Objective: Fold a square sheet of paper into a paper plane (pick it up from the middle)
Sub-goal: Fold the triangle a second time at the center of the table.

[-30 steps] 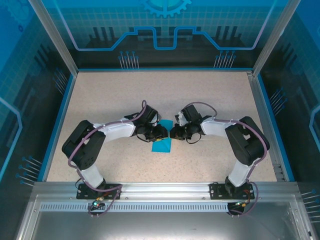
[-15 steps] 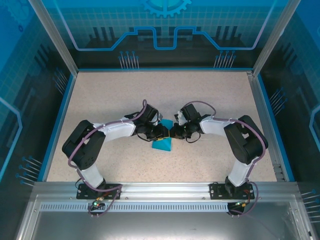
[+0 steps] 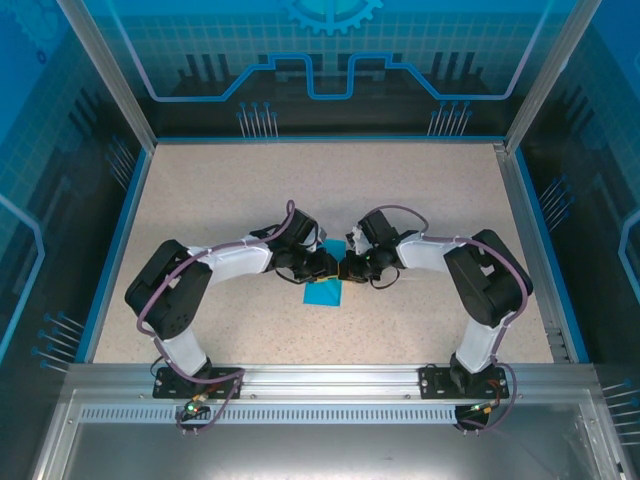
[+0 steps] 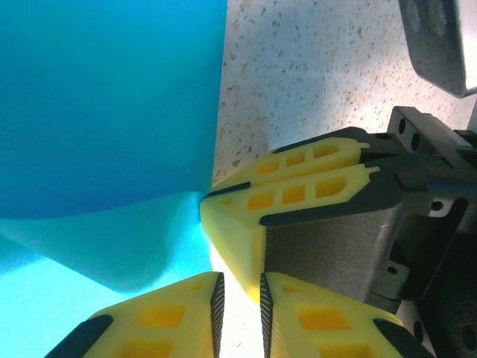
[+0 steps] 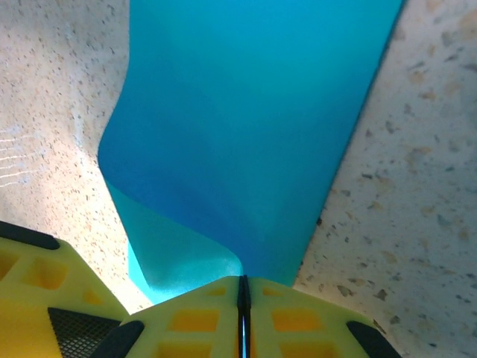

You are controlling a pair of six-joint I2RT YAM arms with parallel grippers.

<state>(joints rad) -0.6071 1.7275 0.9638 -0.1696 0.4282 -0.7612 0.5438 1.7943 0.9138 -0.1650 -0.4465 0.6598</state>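
With the right gripper clamped on the thin teal-blue square sheet of paper and the jaws of the left gripper a little apart beside it, a careless pull may tear or crumple the raised edge.

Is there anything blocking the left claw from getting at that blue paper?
Nothing visible stands between them. The left gripper hangs right at the edge of the square sheet of paper, jaws slightly apart. The right gripper, shut on that same lifted edge, sits very close beside it, so room is tight.
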